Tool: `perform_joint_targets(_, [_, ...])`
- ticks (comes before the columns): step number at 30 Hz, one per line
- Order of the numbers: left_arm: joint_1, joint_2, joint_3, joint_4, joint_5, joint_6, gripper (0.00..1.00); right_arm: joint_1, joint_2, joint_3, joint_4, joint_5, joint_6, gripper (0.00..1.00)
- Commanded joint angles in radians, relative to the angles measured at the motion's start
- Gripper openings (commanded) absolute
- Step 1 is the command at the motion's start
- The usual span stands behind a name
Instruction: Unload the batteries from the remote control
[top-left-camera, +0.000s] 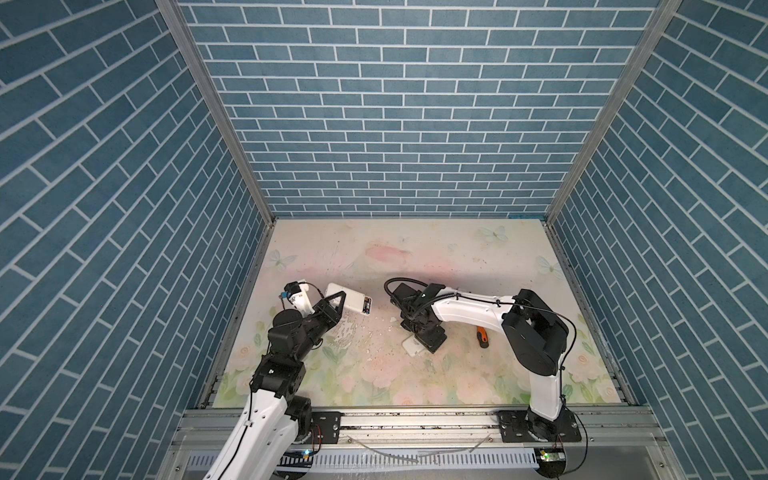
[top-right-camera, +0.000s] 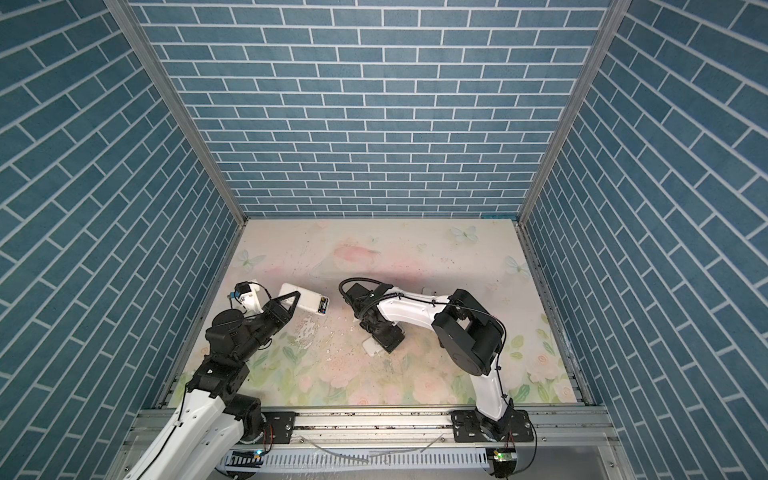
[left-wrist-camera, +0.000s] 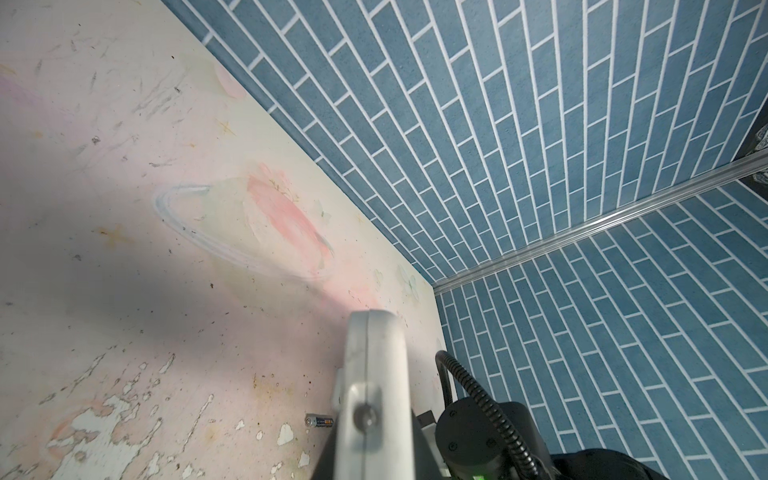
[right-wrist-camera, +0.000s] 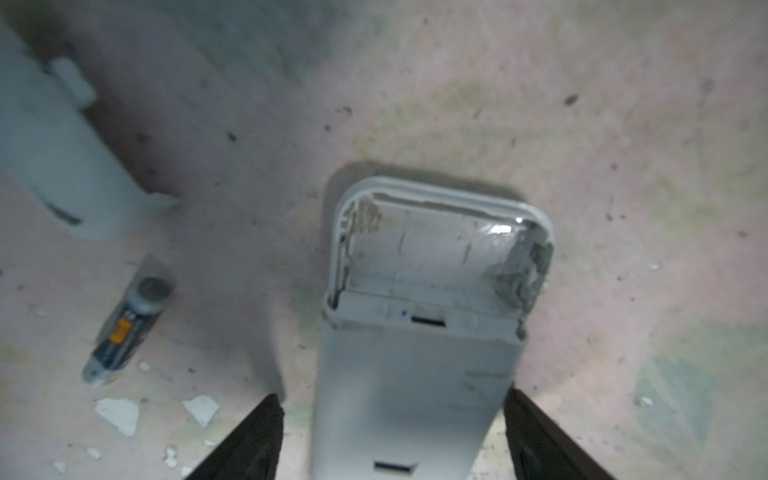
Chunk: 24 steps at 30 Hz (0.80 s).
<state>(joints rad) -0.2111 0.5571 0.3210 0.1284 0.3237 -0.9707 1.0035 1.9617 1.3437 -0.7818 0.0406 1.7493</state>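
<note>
**Loaded remote in the left grip, right jaws astride the empty one**

The floral table (top-left-camera: 457, 257) has both arms working near its middle. The left gripper (top-left-camera: 334, 305) is clamped on the held remote (top-left-camera: 347, 301). This white body is tilted and seems lifted, and its long axis runs from the left arm toward the right arm. The flat remote (right-wrist-camera: 415, 374) lies under the right gripper (right-wrist-camera: 392, 419). That gripper's jaws stand apart on either side of the body, with a gap on one side, so nothing is gripped there.

The batteries (top-left-camera: 366, 304) left to unload show as a dark, gold-marked strip in the held remote's end, the end facing the right arm. They lie off to the right gripper's left, across bare table, and the right arm looks the nearer free arm to reach them. A loose battery (right-wrist-camera: 126, 328) rests on the table between the two remotes, roughly parallel to the flat one.

Only the right wrist view shows the flat remote's compartment, which is bare but for its springs; in both top views the gripper hides it. The left wrist view shows the held remote edge-on with no cells visible, and the loose battery (left-wrist-camera: 319, 422) just beside it. Only the top views show the seated cells.
</note>
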Motion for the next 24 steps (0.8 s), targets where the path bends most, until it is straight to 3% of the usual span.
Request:
perform_joint_targets(1, [0.012,0.001,-0.006,0.03,0.018,0.018,0.0,0.01,0.012,-0.054,0.058,0.001,0.094,0.8])
perform_joint_targets(4, [0.015,-0.005,-0.007,0.024,0.021,0.018,0.0,0.013,0.013,-0.068,0.065,0.025,0.1,0.75])
perform_joint_targets(14, [0.021,0.035,-0.01,0.054,0.025,0.016,0.0,0.008,-0.037,-0.104,0.085,0.042,0.099,0.31])
perform_joint_targets(24, [0.021,0.159,0.003,0.163,0.041,0.001,0.0,-0.085,-0.164,0.041,-0.142,0.137,-0.112,0.17])
